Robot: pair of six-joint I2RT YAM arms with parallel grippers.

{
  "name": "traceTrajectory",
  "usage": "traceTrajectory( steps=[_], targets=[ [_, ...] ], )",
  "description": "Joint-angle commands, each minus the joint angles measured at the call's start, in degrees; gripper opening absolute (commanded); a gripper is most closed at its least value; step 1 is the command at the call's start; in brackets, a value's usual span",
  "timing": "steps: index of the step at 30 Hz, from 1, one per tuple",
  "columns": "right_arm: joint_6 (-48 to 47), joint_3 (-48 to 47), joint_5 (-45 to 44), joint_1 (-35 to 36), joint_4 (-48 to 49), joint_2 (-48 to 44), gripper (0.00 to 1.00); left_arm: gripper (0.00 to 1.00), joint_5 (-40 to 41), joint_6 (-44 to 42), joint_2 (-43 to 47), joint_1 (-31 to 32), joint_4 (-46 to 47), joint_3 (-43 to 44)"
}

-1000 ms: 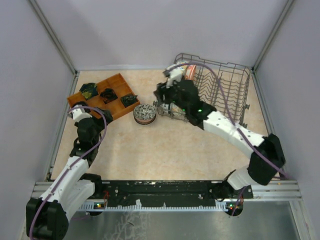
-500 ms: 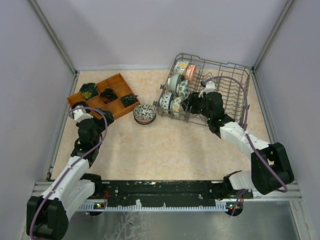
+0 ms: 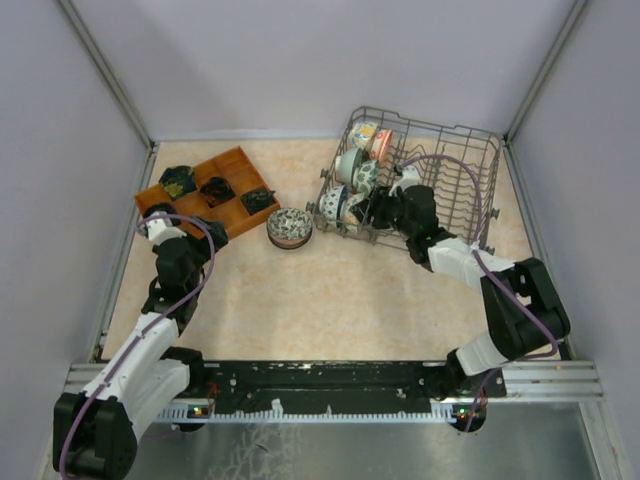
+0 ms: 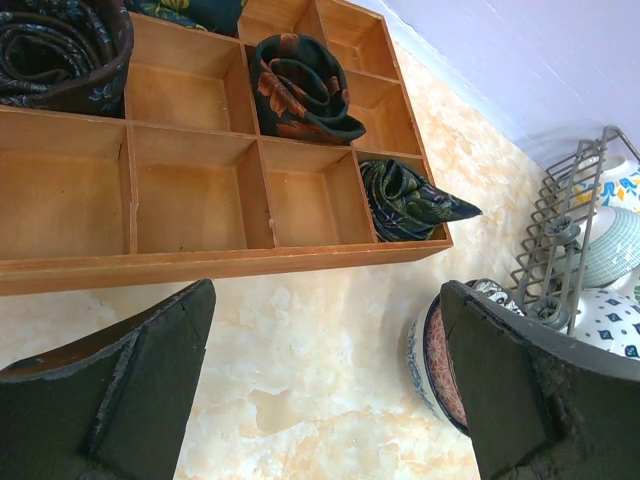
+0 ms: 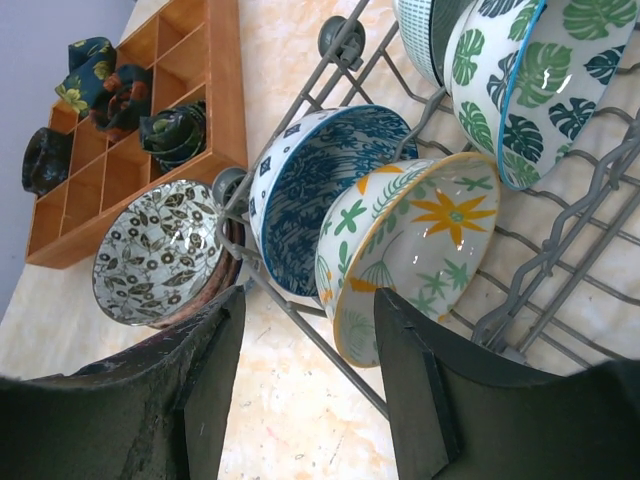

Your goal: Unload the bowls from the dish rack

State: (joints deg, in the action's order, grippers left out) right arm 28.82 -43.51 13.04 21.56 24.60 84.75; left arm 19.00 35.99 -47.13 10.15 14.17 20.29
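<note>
Top external view was too coarse for me to read either jaw gap, so I went by the wrist cameras. The left gripper (image 4: 330, 390) hung spread and empty before the wooden tray (image 4: 200, 265). A stack of bowls sat on the table (image 3: 330, 300) beside the dish rack (image 3: 465, 150). The other bowls (image 3: 350, 185) stood on edge inside it, with the right gripper (image 5: 305, 390) gaping empty just before them.

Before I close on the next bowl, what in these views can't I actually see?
- Top view: the right arm covers the rack's near middle, so bowls there cannot be counted.
- Right wrist view: the leaf bowl and the teal bowl are cut off by the top edge.
- Left wrist view: a finger hides much of the table bowls.
</note>
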Motion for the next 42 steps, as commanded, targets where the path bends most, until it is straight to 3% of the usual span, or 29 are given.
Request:
traceTrajectory(
  steps=[1, 11, 23, 35, 42],
  targets=[
    [1.04, -0.33, 1.36, -0.63, 5.88, 1.73, 0.54, 0.99, -0.1, -0.13, 0.28, -0.29, 2.06, -0.43],
    [2.55, -1.14, 3.67, -1.38, 9.93, 6.71, 0.52, 0.99, 0.02, -0.37, -1.62, -0.28, 3.12, -0.13],
    [5.36, -2.46, 7.12, -2.39, 16.06, 13.29, 0.37, 0.99, 0.48, -0.7, -2.5, -0.24, 3.42, 0.18],
    [6.33, -1.27, 7.88, -2.58, 20.09, 13.35, 0.09, 0.99, 0.43, -0.57, -1.88, -0.3, 3.09, -0.21],
    [5.77, -0.62, 8.63, -2.58, 19.4, 7.71, 0.0, 0.99, 0.16, -0.35, -1.63, -0.3, 3.05, -0.36]
  ],
)
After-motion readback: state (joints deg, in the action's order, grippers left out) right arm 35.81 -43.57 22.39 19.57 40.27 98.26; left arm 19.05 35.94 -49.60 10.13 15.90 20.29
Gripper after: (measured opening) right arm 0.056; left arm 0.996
